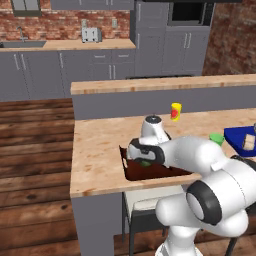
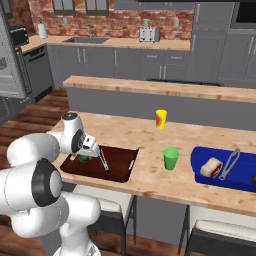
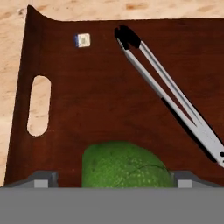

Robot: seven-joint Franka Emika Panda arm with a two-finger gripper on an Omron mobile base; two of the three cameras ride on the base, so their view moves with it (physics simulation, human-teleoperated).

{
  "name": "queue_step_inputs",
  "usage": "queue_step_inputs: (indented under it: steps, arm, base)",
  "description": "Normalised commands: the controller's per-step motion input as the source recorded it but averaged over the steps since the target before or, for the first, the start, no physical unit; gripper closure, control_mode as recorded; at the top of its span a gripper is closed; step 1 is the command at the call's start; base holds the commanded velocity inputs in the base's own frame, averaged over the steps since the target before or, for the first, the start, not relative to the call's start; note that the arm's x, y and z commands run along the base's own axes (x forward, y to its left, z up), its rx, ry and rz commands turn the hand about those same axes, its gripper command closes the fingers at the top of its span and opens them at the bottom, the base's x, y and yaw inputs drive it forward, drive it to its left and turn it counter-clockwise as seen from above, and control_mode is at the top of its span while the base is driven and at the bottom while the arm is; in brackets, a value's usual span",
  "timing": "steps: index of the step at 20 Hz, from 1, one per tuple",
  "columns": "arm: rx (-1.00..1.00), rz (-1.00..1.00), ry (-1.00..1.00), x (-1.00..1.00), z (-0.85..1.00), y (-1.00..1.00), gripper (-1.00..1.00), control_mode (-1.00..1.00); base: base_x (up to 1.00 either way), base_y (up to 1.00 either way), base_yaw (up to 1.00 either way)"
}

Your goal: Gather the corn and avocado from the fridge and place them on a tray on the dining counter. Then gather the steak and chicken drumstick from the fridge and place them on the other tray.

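Home kitchen: brick wall (image 1: 55, 25), grey cabinets (image 1: 40, 70), toaster (image 1: 91, 34), sink (image 2: 87, 40)

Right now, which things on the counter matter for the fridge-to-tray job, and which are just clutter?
Job: avocado, brown tray, blue tray, open tool over the avocado.
Clutter: tongs in the brown tray, second tongs, green cup, yellow bottle, toaster.

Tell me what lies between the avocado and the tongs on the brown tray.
Nothing: in the hand view, bare tray floor separates the avocado from the tongs.
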Motion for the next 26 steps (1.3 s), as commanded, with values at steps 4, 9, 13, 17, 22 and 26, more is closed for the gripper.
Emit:
queue_step_inputs:
  steps: [4,9,13,17,22,26]
  arm:
    - [0.01,0.0,0.05,-0.12,0.36,0.0,-1.0,-1.0]
    - [0.0,0.0,0.02,-0.05,0.01,0.0,-1.0,-1.0]
    - [0.02,0.0,0.0,-0.07,0.05,0.0,-1.0,-1.0]
    - [0.0,0.0,-0.01,-0.35,0.47,0.0,-1.0,-1.0]
    - [0.01,0.0,-0.09,-0.73,0.62,0.0,-1.0,-1.0]
    - [0.0,0.0,-0.14,-1.0,0.55,0.0,-1.0,-1.0]
  base:
    - [0.0,0.0,0.0]
    - [0.0,0.0,0.0]
    - [0.0,0.0,0.0]
    - [0.0,0.0,0.0]
    - [0.0,0.0,0.0]
    - [0.0,0.0,0.0]
